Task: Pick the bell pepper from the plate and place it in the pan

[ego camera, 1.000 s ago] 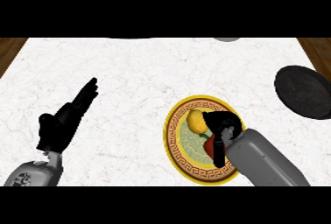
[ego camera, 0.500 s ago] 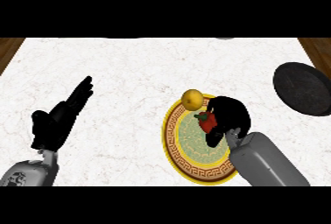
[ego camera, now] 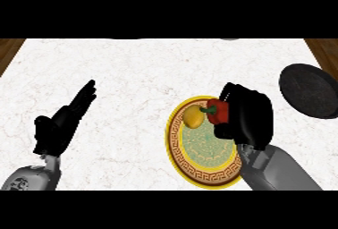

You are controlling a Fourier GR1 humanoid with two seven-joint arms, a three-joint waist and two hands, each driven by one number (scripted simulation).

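At the left, the left robot hand (ego camera: pixel 63 123) rests over the marble desk (ego camera: pixel 145 71), fingers straight and together. In the middle stands the yellow-rimmed plate (ego camera: pixel 198 172), with a yellow fruit (ego camera: pixel 192 117) on its upper part. Just beside it, the red bell pepper (ego camera: pixel 217 112) is pinched by the right robot hand (ego camera: pixel 247 118), above the plate's edge. At the far right lies the dark pan (ego camera: pixel 309 91). To do this step well, I think the pepper should travel high over the pan's rim before release. No writing is visible.

White marbled counter top (ego camera: pixel 152 71) fills the view, with brown wood (ego camera: pixel 9 49) at both upper corners.
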